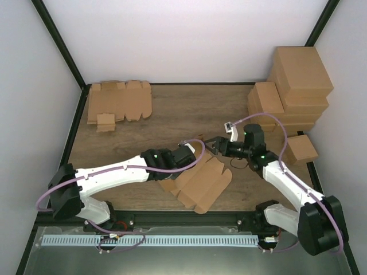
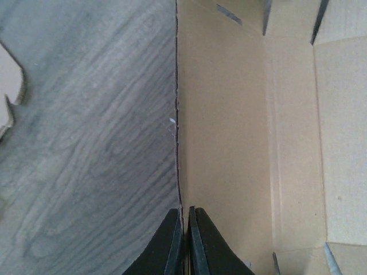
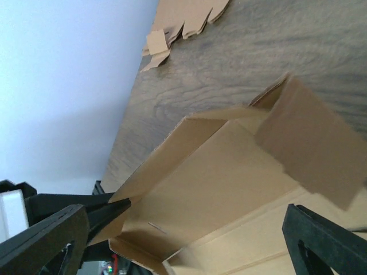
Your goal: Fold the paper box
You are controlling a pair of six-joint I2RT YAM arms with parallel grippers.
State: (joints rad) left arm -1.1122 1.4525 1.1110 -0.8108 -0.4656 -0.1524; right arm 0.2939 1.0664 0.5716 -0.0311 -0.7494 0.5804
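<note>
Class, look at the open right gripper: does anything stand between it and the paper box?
Nothing visible does. The right gripper faces the paper box's raised panels directly; the left gripper, shut on the box's edge, sits off to the side.

The paper box [image 1: 202, 184] is thin, matt brown cardboard, unprinted, with slightly fibrous cut edges and pressed creases. The desk [image 1: 189, 109] has a dull, greyish-brown wood-grain finish. The left hand [image 2: 184, 212] has smooth black fingers [image 2: 166, 246], plastic by the look, with a faint sheen. The arm shells [image 1: 114, 173] are glossy white. The stacked cartons [image 1: 298, 86] are the same matt cardboard, and the walls [image 1: 189, 40] are plain matt white.
</note>
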